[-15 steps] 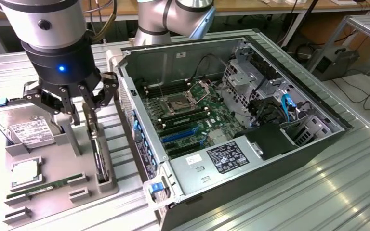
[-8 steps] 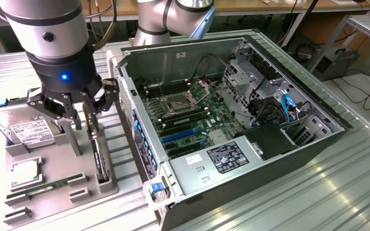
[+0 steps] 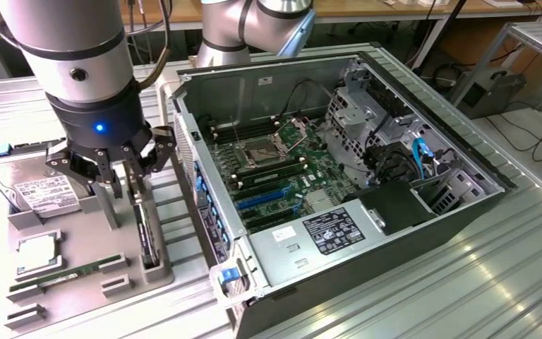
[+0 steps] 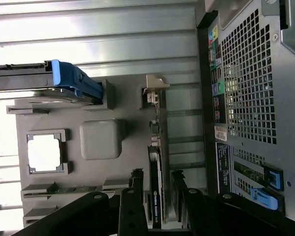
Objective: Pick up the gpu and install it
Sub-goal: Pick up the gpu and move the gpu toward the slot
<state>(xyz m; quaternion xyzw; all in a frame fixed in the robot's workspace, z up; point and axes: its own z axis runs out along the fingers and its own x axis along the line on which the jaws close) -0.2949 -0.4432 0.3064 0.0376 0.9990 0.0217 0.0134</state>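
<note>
In the grey moulded holder tray point(image 3: 82, 236), the gpu point(image 4: 156, 196) stands on edge, so its fan face is hidden. Visible: thin dark card, pale tan end bracket point(image 4: 155, 86). The black-fingered gripper point(image 4: 156, 173) straddles it, spread, gaps on both sides, grasping nothing. Beyond: silver hard drive point(image 3: 36, 187) and the open black tower computer case point(image 3: 252, 85).

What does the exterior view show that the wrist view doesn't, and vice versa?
Exterior: the inside of the case, with motherboard and power supply.
Wrist: the case's rear grille and ports, plus a gap between the gpu and the end effector fingers on each side.
Both: the gpu standing on edge in the gray tray, the open end effector straddling it, and the hard drive.
</note>
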